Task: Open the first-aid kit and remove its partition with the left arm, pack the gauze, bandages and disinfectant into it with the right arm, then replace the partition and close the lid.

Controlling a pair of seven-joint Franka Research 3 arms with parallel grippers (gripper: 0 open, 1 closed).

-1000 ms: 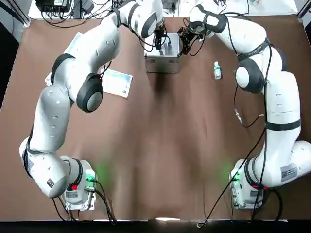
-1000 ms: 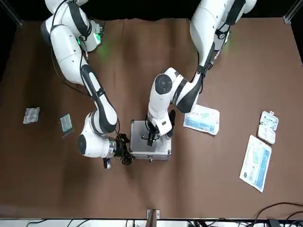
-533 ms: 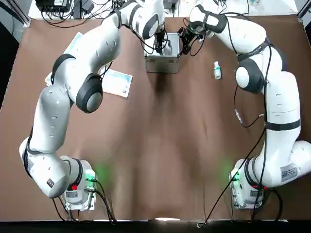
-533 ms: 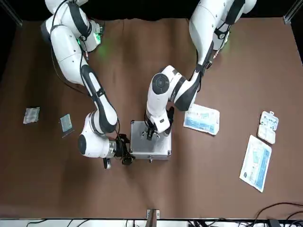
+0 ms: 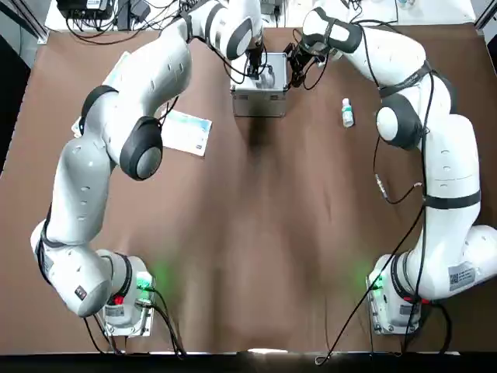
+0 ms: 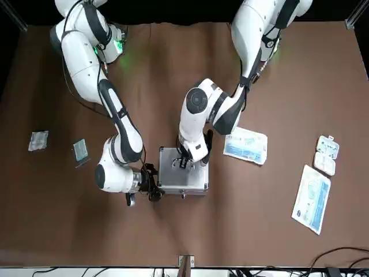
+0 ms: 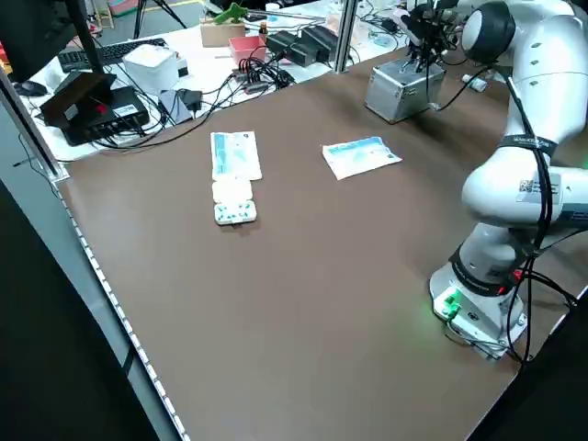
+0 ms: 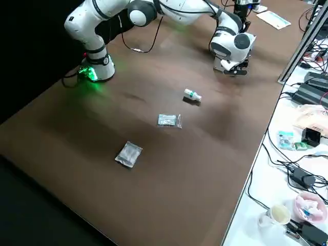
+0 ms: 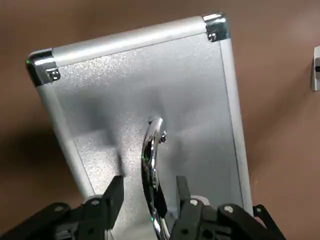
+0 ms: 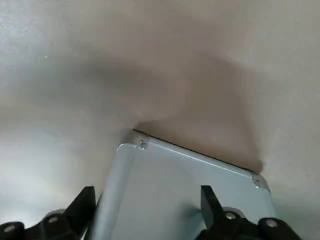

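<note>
The first-aid kit (image 5: 260,87) is a silver case at the table's far middle, and its lid (image 9: 135,95) is down. The folding handle (image 9: 152,155) lies flat on the lid. My left gripper (image 9: 148,195) hovers just over the lid, open, with one finger on each side of the handle. My right gripper (image 5: 293,66) sits open against the case's right end (image 10: 185,180). The disinfectant (image 5: 347,113), a small white bottle with a green band, lies right of the case. Two clear packets (image 6: 38,140) (image 6: 80,149) lie farther right. The partition is hidden.
A white-and-blue printed packet (image 5: 186,132) lies left of the case. A long pale packet (image 6: 312,198) and a small white blister box (image 6: 326,154) lie at the far left. Cables and equipment (image 7: 92,96) crowd the bench beyond the table's far edge.
My left gripper has shifted slightly over the lid, and its wrist has turned a little. The case and my right gripper have not moved.
</note>
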